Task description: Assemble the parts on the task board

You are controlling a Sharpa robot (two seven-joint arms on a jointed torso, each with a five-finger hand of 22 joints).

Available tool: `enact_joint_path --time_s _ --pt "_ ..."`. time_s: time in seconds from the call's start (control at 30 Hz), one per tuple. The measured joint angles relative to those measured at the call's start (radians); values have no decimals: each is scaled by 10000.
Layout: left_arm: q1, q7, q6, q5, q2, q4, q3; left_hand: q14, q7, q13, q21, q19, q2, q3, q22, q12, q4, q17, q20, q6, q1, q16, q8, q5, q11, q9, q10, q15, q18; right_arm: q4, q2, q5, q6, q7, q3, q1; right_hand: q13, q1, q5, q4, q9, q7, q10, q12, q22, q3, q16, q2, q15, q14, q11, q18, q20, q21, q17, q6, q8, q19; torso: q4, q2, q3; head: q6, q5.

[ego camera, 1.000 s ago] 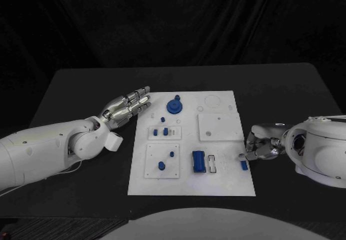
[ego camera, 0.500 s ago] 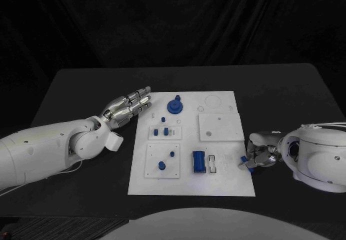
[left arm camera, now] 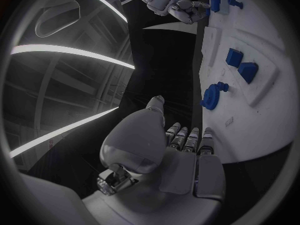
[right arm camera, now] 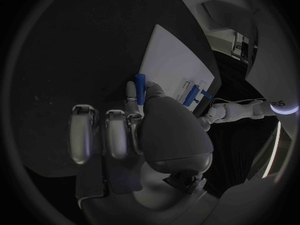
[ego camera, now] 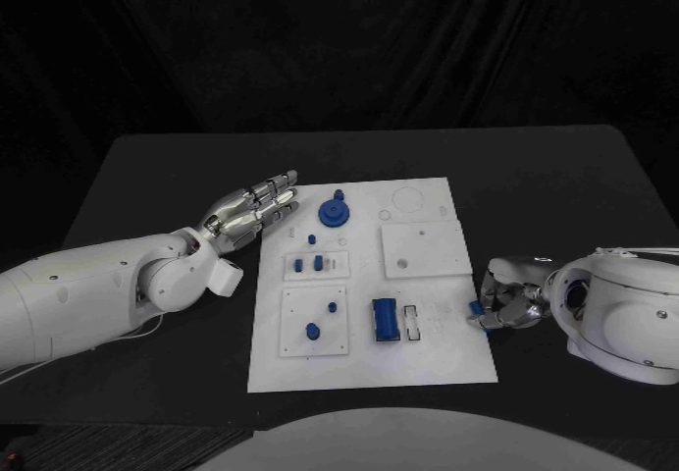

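The white task board (ego camera: 425, 358) lies mid-table. On it are a blue gear (ego camera: 334, 213), two small blue pieces (ego camera: 309, 263) in a square inset, a blue block (ego camera: 384, 319) and small blue pegs (ego camera: 313, 331). At the board's right edge my right hand (ego camera: 506, 299) pinches a small blue part (ego camera: 479, 310); in the right wrist view the blue part (right arm camera: 140, 89) sits between thumb and fingertip beside the board (right arm camera: 178, 55). My left hand (ego camera: 255, 208) lies open and flat by the board's far left corner, holding nothing. The left wrist view shows the gear (left arm camera: 211, 96).
A plain white square plate (ego camera: 429, 247) sits on the board's right half, and a narrow white slot (ego camera: 413, 324) lies beside the blue block. Black table (ego camera: 566, 177) surrounds the board on all sides.
The right hand has turned and drawn in with the small blue part, still at the board's edge. The board has slid a little to the left. The left hand has stayed put.
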Motion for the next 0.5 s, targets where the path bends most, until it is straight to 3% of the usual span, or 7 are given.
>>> enact_joint_path --time_s 0.1,0.17,0.3,0.5 --pt "-4 0 6 0 1 -2 0 0 0 0 0 0 0 0 -2 0 -56 1 0 0 0 0 0 0 95 0 -13 0 0 64 -96 189 -204 1 -14 -12 -1 -512 4 -673 -1 -2 0 0 -1 1168 0 -235 6 2 1 -1 0 0 0 7 -48 0 1 1 -2 0 10" --pt "-6 -1 9 0 6 -7 0 0 -37 -1 0 0 0 0 -5 0 -56 1 -1 -37 0 0 0 0 96 0 -13 0 -1 104 -173 385 -325 4 -19 -12 -1 -726 51 -849 -201 -8 -2 0 -1 1622 0 -276 21 -14 3 0 0 0 0 12 -46 0 6 -1 -5 0 16" --pt "-8 -2 11 0 31 -20 0 0 -37 10 0 0 0 0 -8 40 -56 0 0 -37 0 0 0 0 149 0 2 0 0 160 -310 872 -482 5 -44 50 -1 -904 126 -1047 -410 -37 -19 0 -1 2035 0 -307 22 -15 18 -1 0 0 0 39 -55 0 20 -2 -11 0 16" --pt "-11 -2 13 0 38 -23 0 0 -37 9 0 0 0 0 -8 39 -56 -6 -1 -37 0 0 0 0 202 -1 19 0 0 232 -463 1477 -572 -3 -84 247 -1 -1012 156 -1332 -371 -11 -20 0 -2 2402 0 -331 23 -15 18 0 0 0 0 8 -24 0 21 -1 -11 0 65"
